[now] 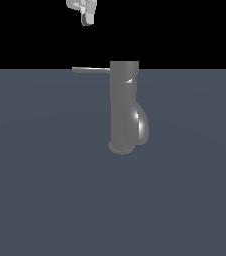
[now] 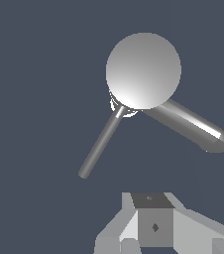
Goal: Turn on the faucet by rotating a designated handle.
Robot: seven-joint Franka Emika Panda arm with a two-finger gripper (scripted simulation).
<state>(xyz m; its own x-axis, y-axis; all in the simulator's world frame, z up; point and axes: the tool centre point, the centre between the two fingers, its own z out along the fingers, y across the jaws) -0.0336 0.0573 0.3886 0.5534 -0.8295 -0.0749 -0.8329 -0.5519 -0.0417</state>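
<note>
The faucet [image 1: 123,107] is a glossy grey upright cylinder on a round base, its bulging spout [image 1: 142,125] curving down on the exterior view's right. The handle [image 1: 90,70], a thin flat lever, juts level from the cap toward the exterior view's left. My gripper [image 1: 87,19] hangs high above the handle's outer end, well apart from it and cut off by the frame's top. The wrist view looks straight down on the round cap [image 2: 143,70], with the handle [image 2: 99,146] and the spout [image 2: 188,124] spreading from under it. The gripper [image 2: 153,221] holds nothing; its jaw gap is unclear.
A flat dark blue-grey floor [image 1: 45,190] stretches around the faucet. Nothing else stands on it.
</note>
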